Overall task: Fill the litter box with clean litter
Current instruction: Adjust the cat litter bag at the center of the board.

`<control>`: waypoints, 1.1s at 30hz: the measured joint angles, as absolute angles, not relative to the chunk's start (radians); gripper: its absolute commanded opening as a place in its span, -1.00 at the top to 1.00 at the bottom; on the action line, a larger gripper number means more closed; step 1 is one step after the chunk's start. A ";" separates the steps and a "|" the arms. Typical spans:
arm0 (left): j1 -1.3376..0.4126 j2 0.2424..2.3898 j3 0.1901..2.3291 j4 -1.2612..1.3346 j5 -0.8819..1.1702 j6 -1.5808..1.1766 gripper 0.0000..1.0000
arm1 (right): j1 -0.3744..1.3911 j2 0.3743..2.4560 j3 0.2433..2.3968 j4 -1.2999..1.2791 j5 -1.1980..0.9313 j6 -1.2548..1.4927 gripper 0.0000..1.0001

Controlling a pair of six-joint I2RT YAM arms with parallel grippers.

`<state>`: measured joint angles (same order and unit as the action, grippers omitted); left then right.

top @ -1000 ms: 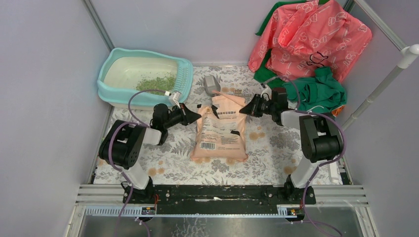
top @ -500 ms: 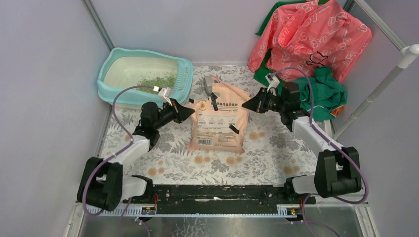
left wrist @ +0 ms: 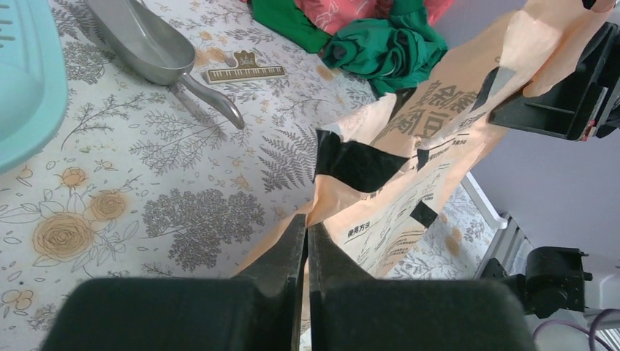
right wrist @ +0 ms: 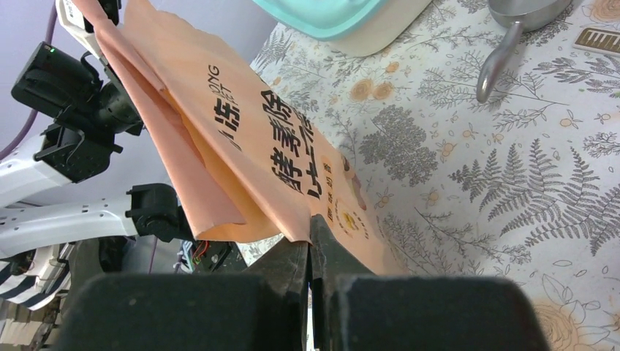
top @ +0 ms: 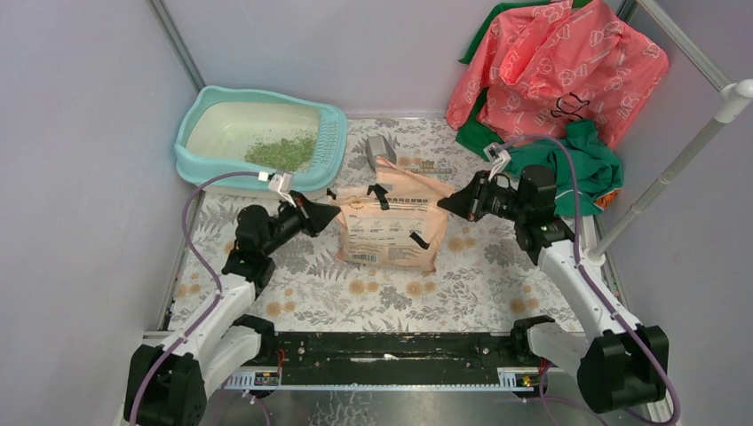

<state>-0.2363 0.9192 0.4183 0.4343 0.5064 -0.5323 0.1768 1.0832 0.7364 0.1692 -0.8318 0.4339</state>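
Note:
The turquoise litter box with a cream pan stands at the far left. A patch of green clean litter lies inside it. A pink-orange printed bag is stretched upright between my two grippers at mid-table. My left gripper is shut on the bag's left edge; in the left wrist view the jaws pinch the bag. My right gripper is shut on the right edge, and the right wrist view has its jaws clamping the bag. The bag's bottom is visible.
A grey scoop lies behind the bag, beside the box's slotted end. A pink printed cloth and a green cloth are heaped at the far right. A white pole slants along the right side. Walls close in left and back.
Both arms have lifted and drawn back, raising the bag from lying flat to hanging between them. The right gripper's jaws have closed on the bag's edge.

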 measured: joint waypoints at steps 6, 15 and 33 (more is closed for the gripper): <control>-0.232 0.853 0.399 0.421 0.448 -0.560 0.30 | 0.173 0.976 0.731 0.085 -0.823 0.418 1.00; -0.226 0.845 0.368 0.421 0.371 -0.609 0.23 | 0.160 0.825 0.682 -0.022 -0.795 0.397 1.00; -0.395 0.901 0.331 0.485 0.300 -0.619 0.17 | 0.159 0.624 0.597 -0.108 -0.752 0.413 1.00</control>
